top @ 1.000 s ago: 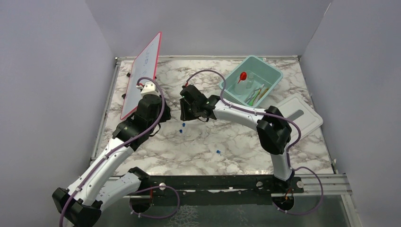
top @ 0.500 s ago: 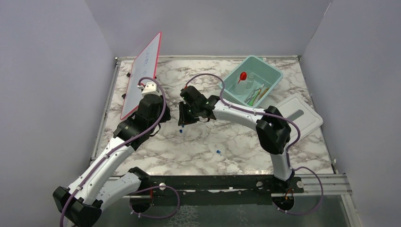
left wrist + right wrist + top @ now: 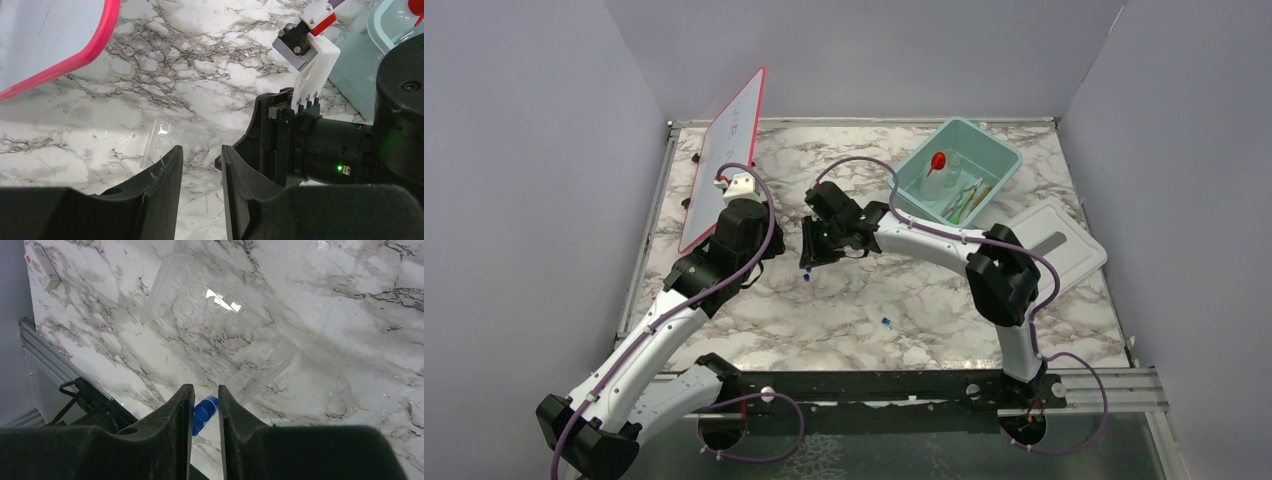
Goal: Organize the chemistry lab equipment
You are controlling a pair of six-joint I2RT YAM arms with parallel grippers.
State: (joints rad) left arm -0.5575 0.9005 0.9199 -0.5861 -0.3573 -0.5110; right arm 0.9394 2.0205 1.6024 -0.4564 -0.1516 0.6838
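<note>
My right gripper (image 3: 206, 390) is closing on a blue-capped clear tube (image 3: 204, 412), its cap between the fingertips just above the marble. A clear plastic rack (image 3: 215, 335) with rows of round holes lies right in front of those fingers. From above, the right gripper (image 3: 808, 256) is at the table's middle, and two more blue-capped tubes (image 3: 808, 279) (image 3: 886, 322) lie loose nearer the front. My left gripper (image 3: 200, 155) hovers open with nothing between its fingers, beside the rack (image 3: 159, 136) and close to the right wrist. A red funnel (image 3: 937, 160) sits in the teal tub.
The pale teal tub (image 3: 1002, 152) stands at the back right with several items inside. Its white lid (image 3: 1069, 255) lies to its right front. A pink-edged whiteboard (image 3: 724, 150) leans at the back left. A small white box (image 3: 42, 262) lies near the table edge.
The right gripper has shifted slightly toward the front over one loose tube and is closing on its blue cap. The left arm has barely moved.
</note>
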